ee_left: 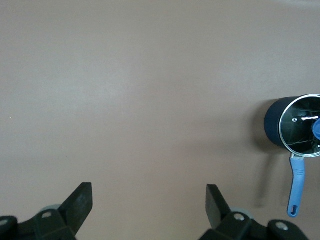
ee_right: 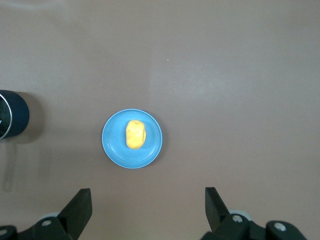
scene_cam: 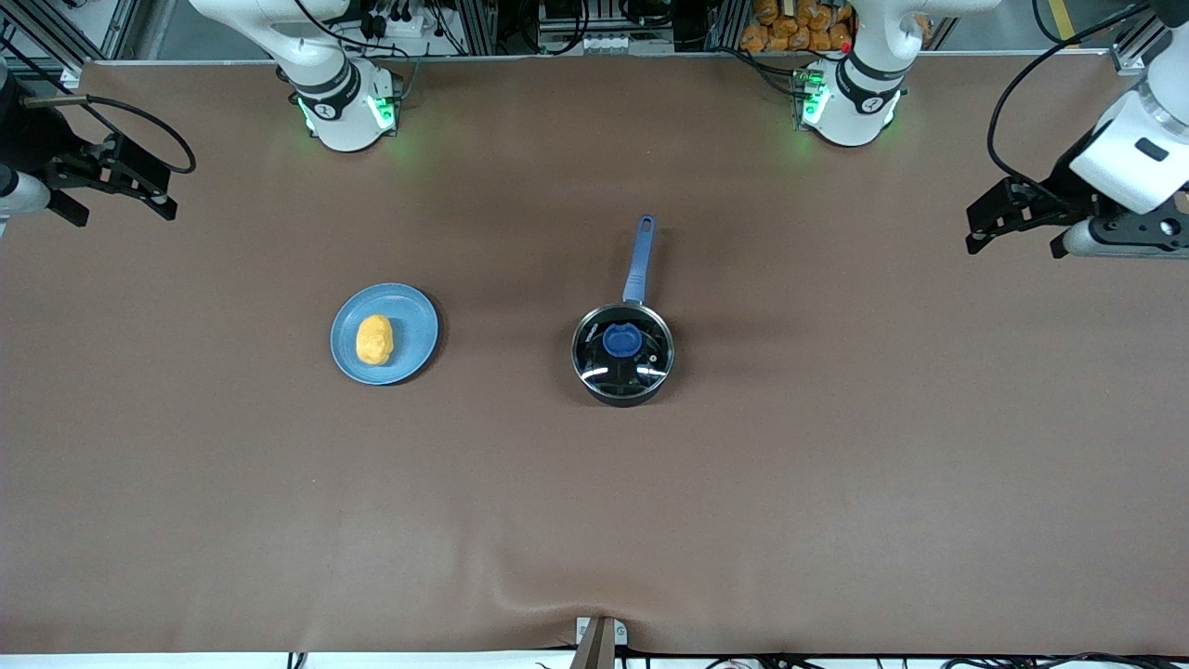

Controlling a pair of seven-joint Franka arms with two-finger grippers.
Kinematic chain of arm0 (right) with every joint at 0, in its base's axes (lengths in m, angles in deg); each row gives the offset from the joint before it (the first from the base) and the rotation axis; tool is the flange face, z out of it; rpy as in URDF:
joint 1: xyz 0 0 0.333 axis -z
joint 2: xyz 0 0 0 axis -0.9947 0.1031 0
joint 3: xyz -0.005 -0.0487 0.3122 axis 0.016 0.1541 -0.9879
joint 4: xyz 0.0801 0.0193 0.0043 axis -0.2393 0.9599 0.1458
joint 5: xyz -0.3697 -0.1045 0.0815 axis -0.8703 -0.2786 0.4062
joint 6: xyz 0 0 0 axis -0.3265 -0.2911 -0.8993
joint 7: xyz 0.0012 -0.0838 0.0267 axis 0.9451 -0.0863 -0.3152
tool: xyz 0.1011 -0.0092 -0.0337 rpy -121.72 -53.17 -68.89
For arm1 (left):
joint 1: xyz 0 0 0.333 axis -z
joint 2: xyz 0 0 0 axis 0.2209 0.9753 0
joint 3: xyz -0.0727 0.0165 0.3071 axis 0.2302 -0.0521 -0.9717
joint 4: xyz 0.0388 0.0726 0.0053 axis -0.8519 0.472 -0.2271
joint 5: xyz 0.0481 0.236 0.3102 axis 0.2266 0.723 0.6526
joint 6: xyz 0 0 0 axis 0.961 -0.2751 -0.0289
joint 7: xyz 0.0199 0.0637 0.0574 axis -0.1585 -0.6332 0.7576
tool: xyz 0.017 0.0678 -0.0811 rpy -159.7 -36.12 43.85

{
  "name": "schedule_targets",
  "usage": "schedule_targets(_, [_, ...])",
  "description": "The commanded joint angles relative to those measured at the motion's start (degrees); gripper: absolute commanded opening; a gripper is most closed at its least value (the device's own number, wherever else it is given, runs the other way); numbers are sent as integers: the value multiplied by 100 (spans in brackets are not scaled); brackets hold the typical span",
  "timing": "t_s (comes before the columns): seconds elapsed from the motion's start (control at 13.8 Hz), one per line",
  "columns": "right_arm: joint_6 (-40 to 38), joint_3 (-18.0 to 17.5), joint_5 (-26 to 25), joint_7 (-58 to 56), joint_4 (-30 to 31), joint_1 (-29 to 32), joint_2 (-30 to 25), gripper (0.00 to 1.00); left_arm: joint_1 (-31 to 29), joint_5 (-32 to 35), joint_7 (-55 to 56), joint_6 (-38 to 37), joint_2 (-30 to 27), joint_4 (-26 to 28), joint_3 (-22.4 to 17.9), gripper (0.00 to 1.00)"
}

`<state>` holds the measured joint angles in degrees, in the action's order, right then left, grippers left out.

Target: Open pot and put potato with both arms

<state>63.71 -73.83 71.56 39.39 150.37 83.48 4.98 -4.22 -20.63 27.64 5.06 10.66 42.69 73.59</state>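
Observation:
The black pot (scene_cam: 622, 367) stands mid-table with its glass lid and blue knob (scene_cam: 620, 340) on; its blue handle (scene_cam: 639, 260) points toward the robots' bases. The yellow-orange potato (scene_cam: 374, 338) lies on a light-blue plate (scene_cam: 415, 321) toward the right arm's end. My left gripper (scene_cam: 1017, 243) is open and empty, up in the air over the left arm's end of the table. My right gripper (scene_cam: 119, 206) is open and empty over the right arm's end. The left wrist view shows the pot (ee_left: 274, 125) off from the left gripper (ee_left: 149, 197). The right wrist view shows the potato (ee_right: 135, 134) off from the right gripper (ee_right: 148, 200).
A brown cloth (scene_cam: 836, 483) covers the table, with a small wrinkle at the edge nearest the front camera. The plate (ee_right: 152, 145) and an edge of the pot (ee_right: 15, 120) show in the right wrist view. Both arm bases stand along the table's back edge.

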Motion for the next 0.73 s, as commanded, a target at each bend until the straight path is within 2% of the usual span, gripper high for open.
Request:
schedule_targets(0.0, [-110, -44, 8, -61, -150, 52, 68, 100, -28, 126, 52, 16, 53, -105, 9, 100])
schedule_targets(0.65, [-119, -52, 17, -79, -150, 61, 68, 100, -45, 117, 52, 25, 88, -97, 9, 100])
